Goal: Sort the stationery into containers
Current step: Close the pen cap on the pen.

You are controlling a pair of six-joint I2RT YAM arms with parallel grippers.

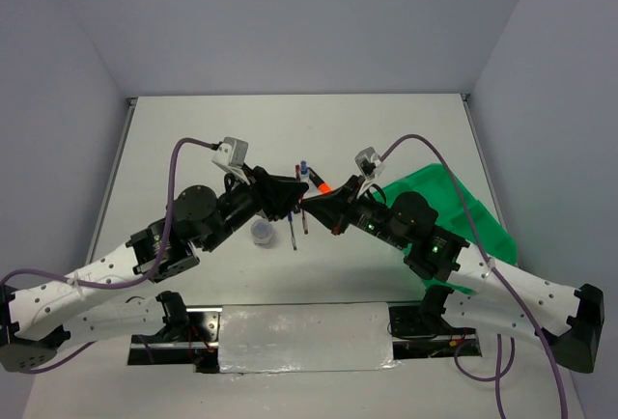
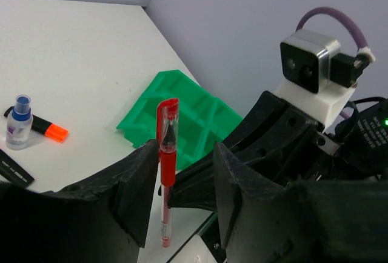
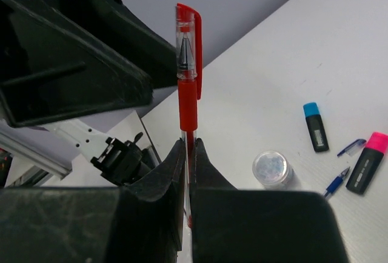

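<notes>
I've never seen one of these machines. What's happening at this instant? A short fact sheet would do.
Right end effector: shut on red pen, capped end sticking out past the fingers
Left end effector: open, fingers either side of the pen, not gripping
Tray: green, on the right side; compartments in view hold nothing
Lying on table: bottle, orange highlighter, blue highlighter, pink highlighter, tub, blue pen
Sorted so far: nothing visible
</notes>
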